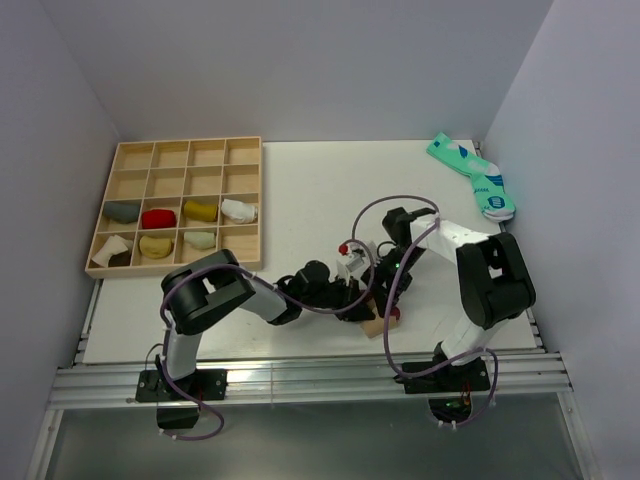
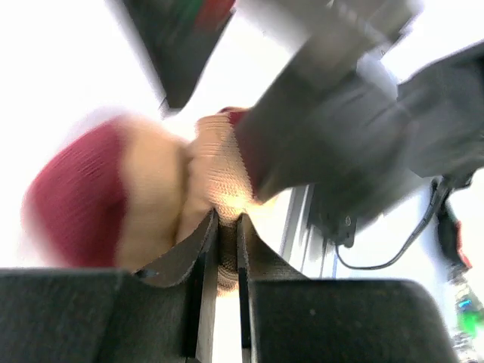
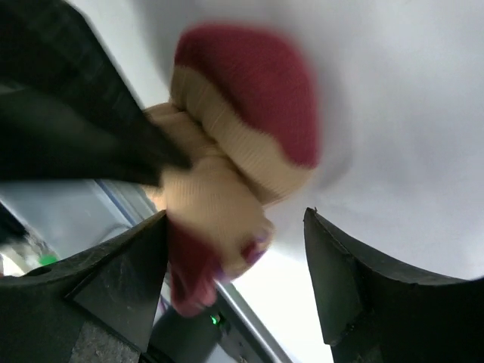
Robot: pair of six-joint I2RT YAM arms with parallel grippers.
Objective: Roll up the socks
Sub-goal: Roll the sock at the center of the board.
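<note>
A tan sock with maroon toe and heel [image 1: 376, 323] is bunched up near the table's front edge, between the two arms. My left gripper [image 1: 358, 300] is shut on a fold of its tan knit [image 2: 225, 249], and the maroon toe [image 2: 68, 204] bulges to the left in the left wrist view. My right gripper [image 3: 234, 253] stands open around the bundle [image 3: 227, 166]. The sock lies against the left finger [image 3: 125, 283], with a wide gap to the right finger [image 3: 355, 287]. The right gripper [image 1: 387, 288] sits just beyond the sock in the top view.
A wooden compartment tray [image 1: 188, 141] lies at the back left, with several rolled socks in its lower cells, among them a red one [image 1: 158, 218] and a yellow one [image 1: 200, 210]. A teal-and-white sock pair [image 1: 472, 176] lies at the back right corner. Purple cables loop over both arms.
</note>
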